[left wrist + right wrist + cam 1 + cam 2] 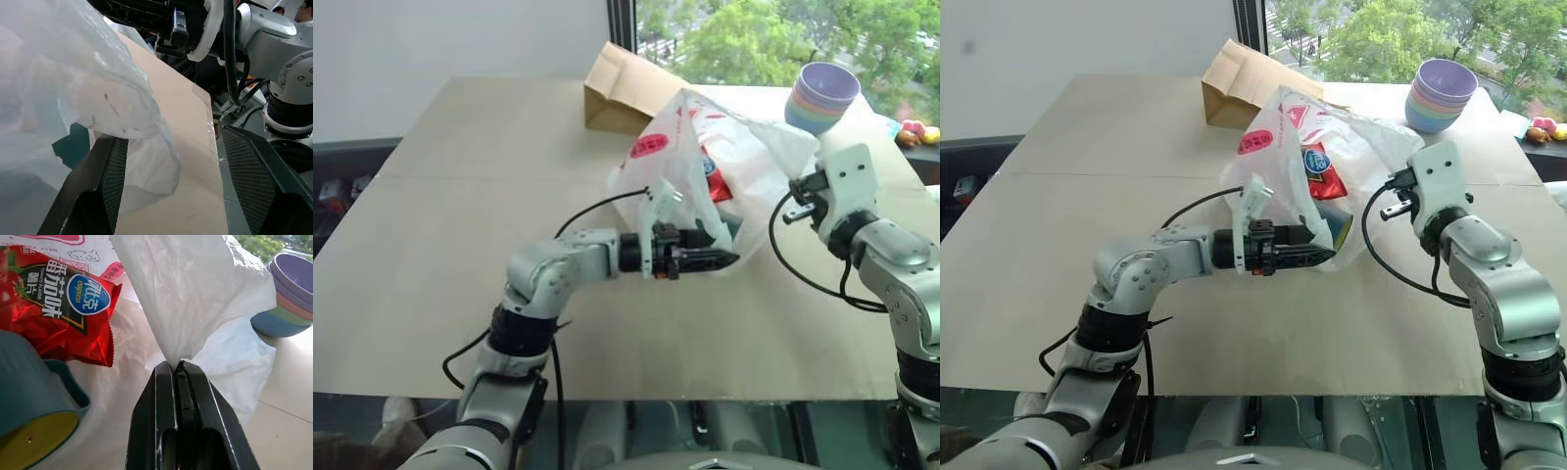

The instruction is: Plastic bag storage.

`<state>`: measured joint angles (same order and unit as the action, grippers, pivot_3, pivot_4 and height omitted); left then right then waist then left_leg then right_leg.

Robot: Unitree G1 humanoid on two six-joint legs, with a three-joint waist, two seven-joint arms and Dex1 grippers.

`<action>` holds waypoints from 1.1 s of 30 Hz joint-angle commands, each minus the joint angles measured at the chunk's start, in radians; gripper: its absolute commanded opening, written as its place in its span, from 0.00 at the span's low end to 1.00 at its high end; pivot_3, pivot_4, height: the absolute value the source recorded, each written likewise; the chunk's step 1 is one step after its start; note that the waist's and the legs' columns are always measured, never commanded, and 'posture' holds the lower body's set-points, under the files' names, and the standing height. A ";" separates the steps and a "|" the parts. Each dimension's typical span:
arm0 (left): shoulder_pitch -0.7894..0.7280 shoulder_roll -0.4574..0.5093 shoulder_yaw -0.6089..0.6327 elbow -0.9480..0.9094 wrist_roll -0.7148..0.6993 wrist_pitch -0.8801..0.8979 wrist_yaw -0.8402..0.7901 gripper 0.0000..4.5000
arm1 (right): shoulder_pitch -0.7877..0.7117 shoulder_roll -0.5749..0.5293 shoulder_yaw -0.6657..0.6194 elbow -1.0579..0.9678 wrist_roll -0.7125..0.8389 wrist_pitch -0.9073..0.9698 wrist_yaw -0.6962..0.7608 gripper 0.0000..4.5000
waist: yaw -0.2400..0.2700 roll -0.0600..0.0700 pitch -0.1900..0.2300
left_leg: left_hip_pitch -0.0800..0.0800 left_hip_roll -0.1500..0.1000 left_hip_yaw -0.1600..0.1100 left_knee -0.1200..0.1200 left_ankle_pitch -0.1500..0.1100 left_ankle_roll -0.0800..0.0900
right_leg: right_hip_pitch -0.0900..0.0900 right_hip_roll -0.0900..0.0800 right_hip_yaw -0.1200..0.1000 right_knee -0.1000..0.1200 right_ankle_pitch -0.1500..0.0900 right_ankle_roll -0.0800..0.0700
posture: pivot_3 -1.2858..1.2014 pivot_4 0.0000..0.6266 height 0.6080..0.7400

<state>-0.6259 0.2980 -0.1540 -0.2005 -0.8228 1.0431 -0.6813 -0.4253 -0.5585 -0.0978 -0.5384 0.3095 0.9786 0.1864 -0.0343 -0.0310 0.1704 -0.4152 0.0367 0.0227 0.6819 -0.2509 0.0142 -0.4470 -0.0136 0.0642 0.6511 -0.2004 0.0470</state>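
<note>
Landmark for these notes is the plastic bag [705, 186], which sits mid-table with its mouth pulled up and open, right of the table's centre. Working left to right: my left gripper [729, 259] lies level at the bag's near lower edge, pointing across toward the right, fingers spread, with loose film draped against one finger [110, 181] but nothing pinched. Behind the bag's left shoulder is a brown paper bag [626, 93], lying on its side. Inside the bag I can see a red snack packet [58, 308] and a teal mug [34, 416] with a yellow interior. At the bag's right side my right gripper [177, 366] is pressed together on a gathered fold of the film, holding that edge up. Behind the bag's right corner stands a stack of coloured bowls [820, 98]. My judgement: the step is getting a second hold on the mouth. Best to slide the spread fingers onto a single layer at the near rim, close only once film sits between them, and keep the right hold steady so the contents don't tip out.
</note>
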 commanded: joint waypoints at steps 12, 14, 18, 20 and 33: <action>-0.071 -0.111 0.238 0.030 -0.195 0.052 0.087 0.02 | -0.111 0.059 -0.099 0.067 -0.020 -0.061 -0.009 0.00 | -0.003 0.000 0.000 | 0.000 0.000 0.000 0.000 0.000 0.000 | 0.000 0.000 0.000 0.000 0.001 0.002 | 0.52 0.24 1.00; -0.116 -0.128 0.345 0.068 -0.299 0.063 0.151 0.02 | -0.158 0.111 -0.173 0.061 0.055 -0.049 0.000 0.00 | -0.003 0.000 0.000 | 0.000 0.000 -0.001 0.000 0.000 0.000 | 0.000 0.001 0.000 0.000 0.001 0.002 | 0.52 0.24 1.00; -0.261 -0.105 0.544 0.206 -0.498 0.036 0.306 0.02 | -0.323 0.199 -0.327 0.081 0.256 -0.015 0.001 0.00 | -0.004 0.000 0.000 | 0.000 0.000 -0.001 0.000 0.000 0.000 | 0.000 0.001 -0.001 0.001 0.002 0.002 | 0.52 0.24 1.00; -0.348 -0.057 0.604 0.290 -0.504 -0.009 0.341 0.02 | -0.439 0.217 -0.388 0.145 0.338 -0.022 -0.010 0.00 | -0.005 0.001 0.001 | 0.000 0.000 -0.002 0.000 0.000 0.000 | 0.000 0.001 -0.001 0.001 0.003 0.001 | 0.52 0.24 1.00; -0.537 0.127 0.469 0.399 -0.230 -0.155 0.115 0.02 | -0.847 0.079 -0.408 0.563 0.431 -0.146 0.063 0.00 | 0.004 0.002 0.002 | -0.003 -0.001 -0.001 -0.014 0.000 0.000 | -0.002 -0.002 -0.003 -0.011 0.004 -0.002 | 0.52 0.24 1.00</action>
<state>-1.1345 0.4256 0.3085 0.2510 -1.0597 0.9293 -0.5490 -1.2291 -0.4500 -0.5016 0.0386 0.7252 0.8727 0.2294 -0.0303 -0.0289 0.1720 -0.4195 0.0359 0.0215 0.6677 -0.2508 0.0139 -0.4500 -0.0161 0.0606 0.6406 -0.1964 0.0453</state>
